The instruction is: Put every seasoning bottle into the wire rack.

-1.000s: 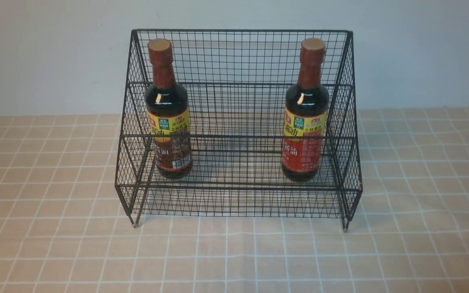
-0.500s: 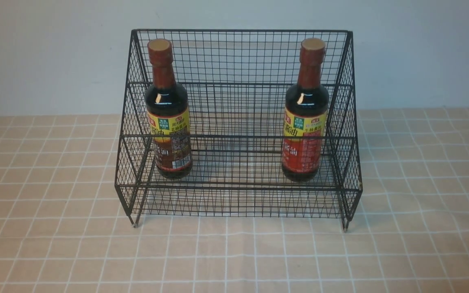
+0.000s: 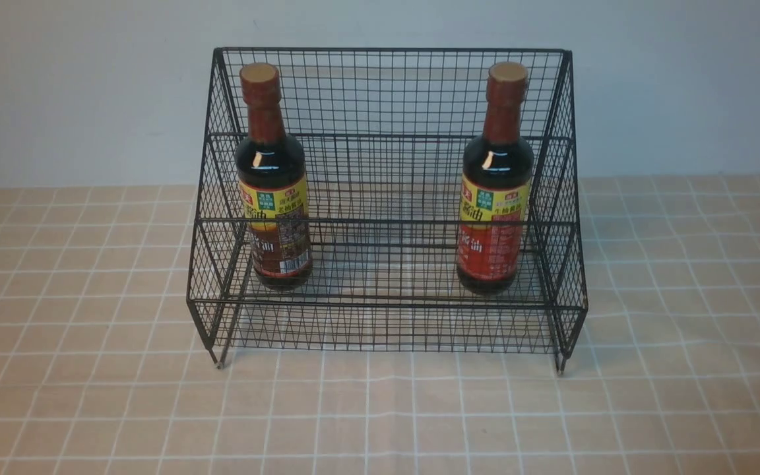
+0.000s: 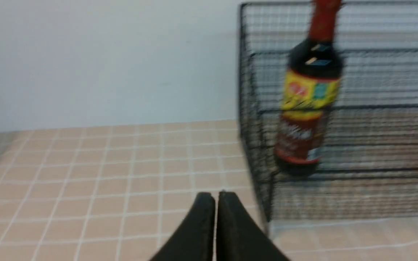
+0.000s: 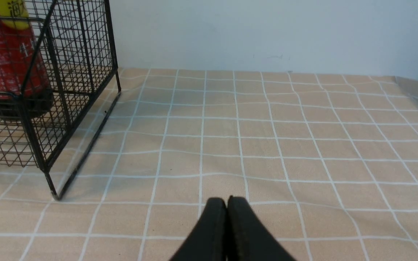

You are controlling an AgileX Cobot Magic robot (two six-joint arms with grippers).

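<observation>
The black wire rack stands mid-table. Both seasoning bottles stand upright on its lower tier: the brown-label bottle at the left end, the red-label bottle at the right end. Neither arm shows in the front view. My left gripper is shut and empty, high over the cloth, apart from the rack's left side, with the brown-label bottle behind the mesh. My right gripper is shut and empty, to the right of the rack and the red-label bottle.
A beige checked cloth covers the table. A pale wall rises behind the rack. The cloth's far right edge shows in the right wrist view.
</observation>
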